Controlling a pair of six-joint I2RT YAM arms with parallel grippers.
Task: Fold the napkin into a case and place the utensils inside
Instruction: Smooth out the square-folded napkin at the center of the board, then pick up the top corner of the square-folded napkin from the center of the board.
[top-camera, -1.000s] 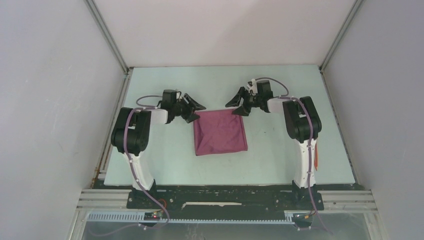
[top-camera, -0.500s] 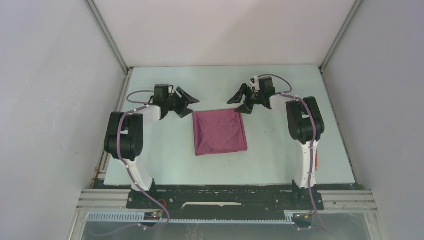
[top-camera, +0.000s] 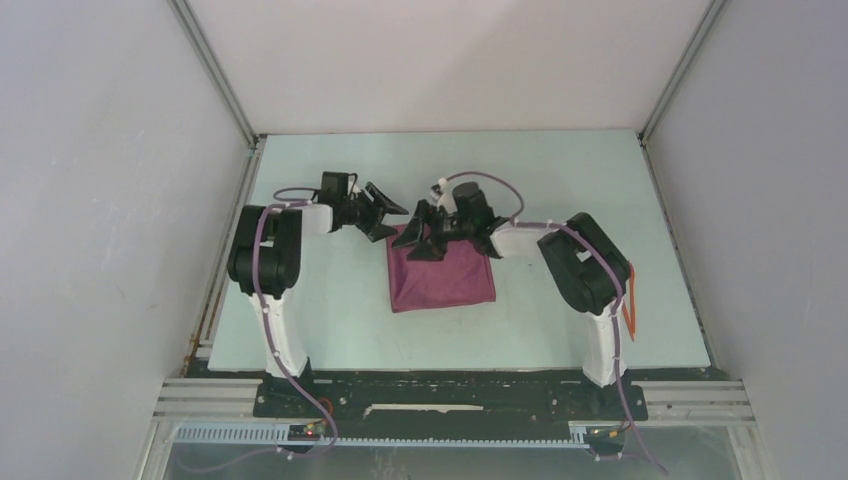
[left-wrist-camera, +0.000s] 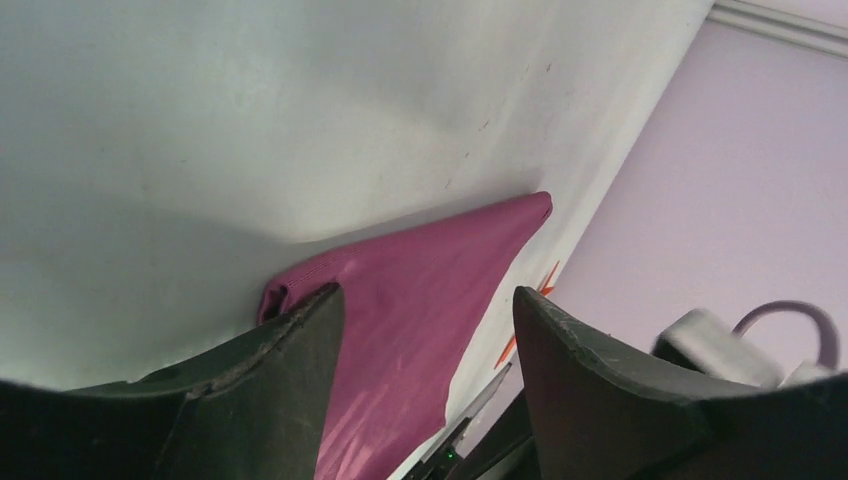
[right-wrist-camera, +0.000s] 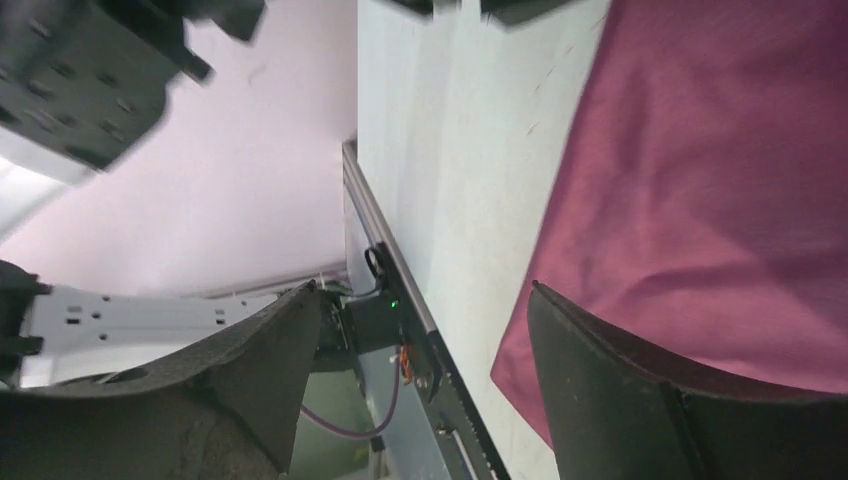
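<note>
Surface (top-camera: 340, 320): a pale green board boxed in by white walls, which you see from above with both arm bases at its near edge. It carries everything named below.

Napkin (top-camera: 445, 275): a maroon cloth lying flat near the middle of the surface, between the two arms, as a near-square with a slightly slanted near edge. It is not a narrow strip.

Left arm (top-camera: 265, 260): it rises from the near left and reaches toward the napkin's far left corner.

Right arm (top-camera: 585, 265): it rises from the near right and bends across, so that its wrist lies over the far edge of the napkin.

Left pincer (top-camera: 392, 222): spread wide. In your left wrist view the napkin (left-wrist-camera: 450, 250) runs away between the two dark fingers, and its folded corner sits right at one fingertip (left-wrist-camera: 300, 330). Whether that tip touches the cloth you cannot tell.

Right pincer (top-camera: 418, 240): spread wide, just beside the left pincer at the same far left corner. In your right wrist view one finger (right-wrist-camera: 620, 380) hangs over the napkin (right-wrist-camera: 720, 150), the other shows against the area beyond the board.

Utensils (top-camera: 630, 305): two slim orange pieces, partly hidden behind the right arm, well apart from the napkin.
</note>
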